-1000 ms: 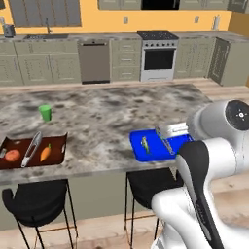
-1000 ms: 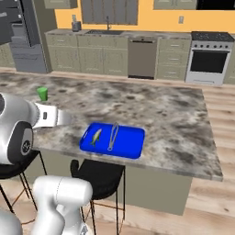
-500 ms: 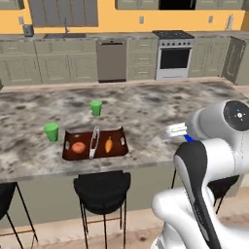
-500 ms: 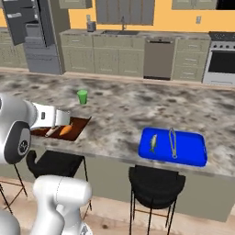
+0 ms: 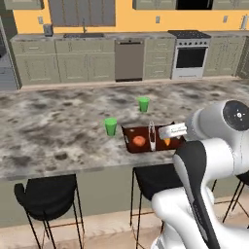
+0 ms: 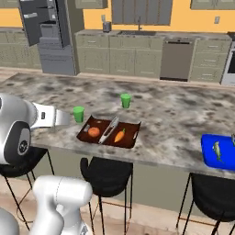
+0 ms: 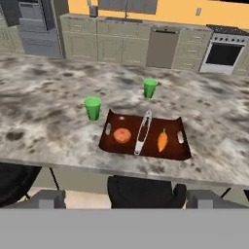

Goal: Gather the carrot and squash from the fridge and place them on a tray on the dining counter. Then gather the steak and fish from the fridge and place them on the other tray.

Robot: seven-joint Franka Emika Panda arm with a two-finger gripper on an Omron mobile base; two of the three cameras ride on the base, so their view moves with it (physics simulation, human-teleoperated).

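The pincer [image 7: 125, 200] is seen empty, with its jaws spread wide. It is held at the near edge of the speckled grey stone worktop [image 7: 48, 121], short of the dark brown rectangular tray [image 7: 172, 148].

On that tray the round orange squash [image 7: 121, 135] lies at the left and the small orange carrot [image 7: 162, 140] at the right, with a pair of metal tongs [image 7: 142, 132] laid between them. The vegetable half of the task is therefore judged done.

Further along the worktop, at the edge of the right base view, a blue tray [image 6: 209, 156] is seen with the pale fish [image 6: 216, 150] on it. No steak can be made out there, though part of that tray is cut off.

The step in hand is judged to be the trip to the grey fridge [image 6: 48, 36] at the far wall, whose door appears to stand open, to fetch the steak.

To do it well:
- The arm should be kept tucked and above worktop height while the base is driven, so that the two green cups [image 7: 92, 108] just beside the brown tray and the black stools [image 6: 106, 172] below are not struck.
- The jaws should be left wide until the steak is framed squarely between the fingertips [image 7: 46, 199].
- The steak, judged flat and soft, should be taken across its narrow side.
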